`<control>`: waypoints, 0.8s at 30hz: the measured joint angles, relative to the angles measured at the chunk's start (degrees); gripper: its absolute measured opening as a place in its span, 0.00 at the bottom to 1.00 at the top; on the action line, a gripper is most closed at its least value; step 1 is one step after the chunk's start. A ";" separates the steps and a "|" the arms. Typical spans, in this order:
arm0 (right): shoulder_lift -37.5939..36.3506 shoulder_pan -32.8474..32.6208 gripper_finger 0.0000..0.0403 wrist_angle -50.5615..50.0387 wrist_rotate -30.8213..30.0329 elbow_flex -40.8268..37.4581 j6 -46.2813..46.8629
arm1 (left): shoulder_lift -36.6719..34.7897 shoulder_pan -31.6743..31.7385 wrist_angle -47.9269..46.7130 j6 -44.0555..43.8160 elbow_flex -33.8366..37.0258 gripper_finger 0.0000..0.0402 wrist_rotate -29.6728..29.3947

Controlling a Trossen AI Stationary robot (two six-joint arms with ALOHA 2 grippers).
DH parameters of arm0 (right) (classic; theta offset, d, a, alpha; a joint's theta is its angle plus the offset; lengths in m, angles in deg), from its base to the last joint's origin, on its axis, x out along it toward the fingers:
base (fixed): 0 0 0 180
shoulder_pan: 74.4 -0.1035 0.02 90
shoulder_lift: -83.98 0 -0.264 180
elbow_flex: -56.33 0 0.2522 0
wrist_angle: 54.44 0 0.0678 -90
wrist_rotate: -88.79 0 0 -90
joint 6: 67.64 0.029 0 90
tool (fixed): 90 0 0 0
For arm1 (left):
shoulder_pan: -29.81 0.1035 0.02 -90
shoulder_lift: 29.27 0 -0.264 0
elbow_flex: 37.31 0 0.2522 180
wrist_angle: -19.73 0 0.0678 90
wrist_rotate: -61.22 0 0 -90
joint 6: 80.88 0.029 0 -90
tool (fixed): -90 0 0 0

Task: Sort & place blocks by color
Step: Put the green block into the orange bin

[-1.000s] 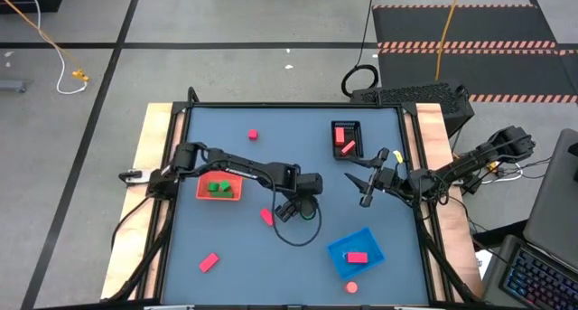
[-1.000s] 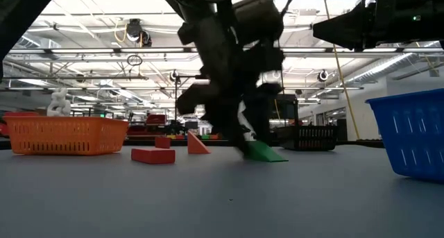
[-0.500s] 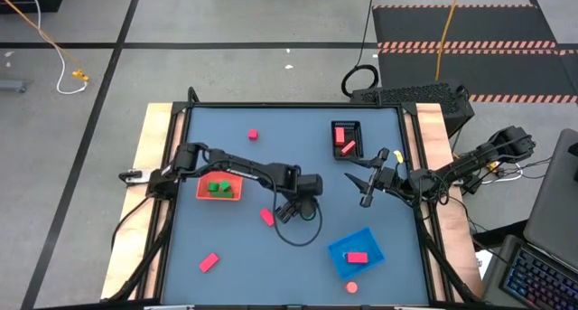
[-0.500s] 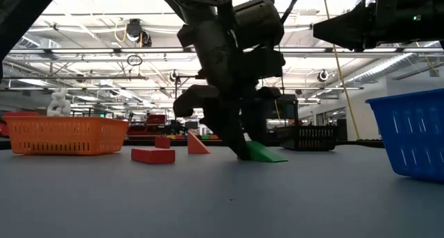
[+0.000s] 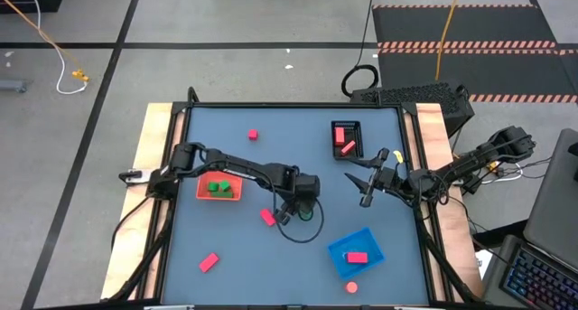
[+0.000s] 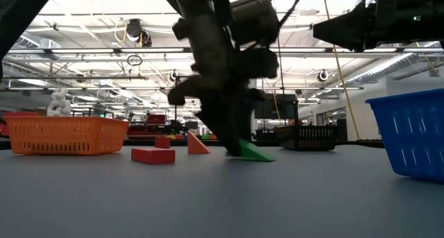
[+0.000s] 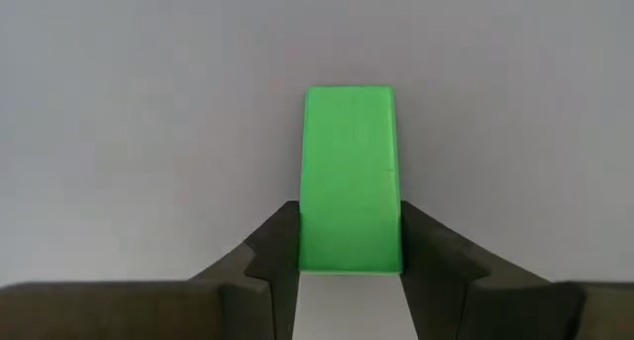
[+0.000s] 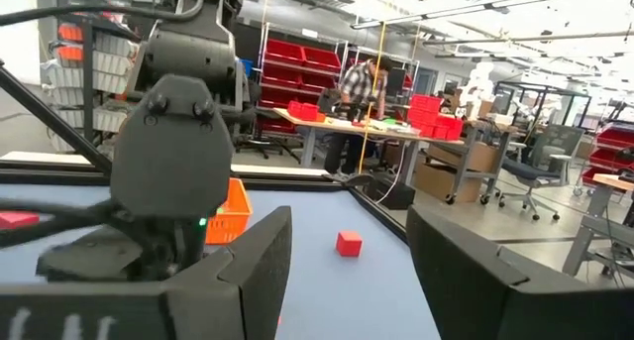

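Observation:
A green wedge-shaped block (image 7: pixel 349 162) lies on the blue table near its middle, its flat underside on the surface (image 6: pixel 255 153). My left gripper (image 5: pixel 302 211) stands over it, pointing steeply down, shut on it. My right gripper (image 5: pixel 366 191) hangs open in the air at the table's right side, with nothing between its fingers (image 8: pixel 347 271). An orange tray (image 5: pixel 219 188) at the left holds three green blocks. Red blocks lie in a black tray (image 5: pixel 346 138) at the far right. One red block lies in a blue tray (image 5: pixel 355 249). My left gripper pinches the green block's two long sides (image 7: pixel 309 231) between its two fingers (image 7: pixel 272 251), at the block's end nearest the gripper. The fingers come from above, slanting down, and lie along the block. The block rests on the table (image 6: pixel 258 155).
Loose blocks lie on the table: a red cube (image 5: pixel 253 134) at the far side, a pink piece (image 5: pixel 267 217) just left of my left gripper, a pink bar (image 5: pixel 209 262) near the front left, a pink round piece (image 5: pixel 351 287) at the front edge. A person stands in the room beyond (image 8: pixel 371 82).
My left gripper has rolled about its own axis over the green block and its fingers have drawn in until they meet the block's sides. The block has shifted a little on the table and still lies flat. My right arm has kept still.

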 joint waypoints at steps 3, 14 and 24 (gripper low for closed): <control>0.01 0.00 0.49 -0.28 0.02 0.00 0.10 | -3.76 0.73 -5.62 -4.60 -0.19 0.33 -0.74; -0.01 0.00 0.49 -1.51 0.04 -0.01 1.66 | -13.09 0.64 -23.41 -18.40 -0.18 0.33 -5.41; -0.01 0.00 0.49 -2.07 0.06 -0.01 5.00 | -25.53 0.42 -25.88 -31.53 9.53 0.33 -8.95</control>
